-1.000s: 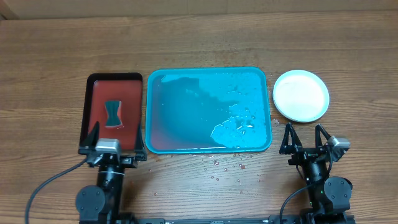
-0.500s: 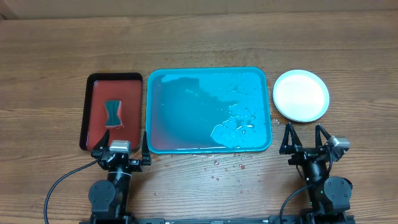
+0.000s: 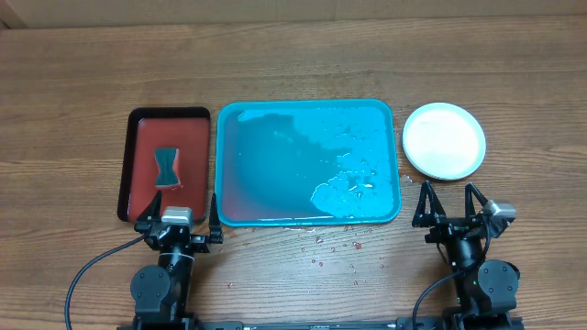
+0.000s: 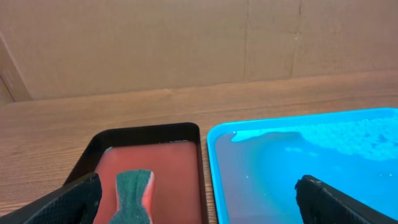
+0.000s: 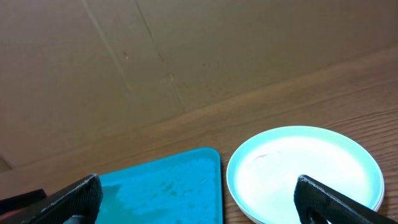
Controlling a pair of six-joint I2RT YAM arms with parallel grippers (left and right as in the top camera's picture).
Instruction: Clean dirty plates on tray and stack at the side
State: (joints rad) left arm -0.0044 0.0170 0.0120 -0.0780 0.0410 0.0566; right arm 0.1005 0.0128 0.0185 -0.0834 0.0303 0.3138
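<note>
The turquoise tray (image 3: 307, 110) lies in the middle of the table, wet, with foamy water and no plates on it. It also shows in the left wrist view (image 4: 298, 162) and the right wrist view (image 5: 168, 183). A stack of plates (image 3: 444, 140), white on top with a pale blue rim, stands right of the tray; the right wrist view shows the stack (image 5: 305, 171) with a faint red mark. My left gripper (image 3: 178, 213) is open and empty at the front edge, left of the tray. My right gripper (image 3: 449, 203) is open and empty in front of the plates.
A smaller red tray with a black rim (image 3: 167, 165) lies left of the turquoise tray and holds a green-and-orange sponge (image 3: 166, 166), also in the left wrist view (image 4: 134, 194). Water drops (image 3: 335, 246) dot the wood in front of the tray. A cardboard wall stands behind.
My left arm has come down, still at the red tray's near end, in the first half second. The right arm, tray and plates have not moved.
</note>
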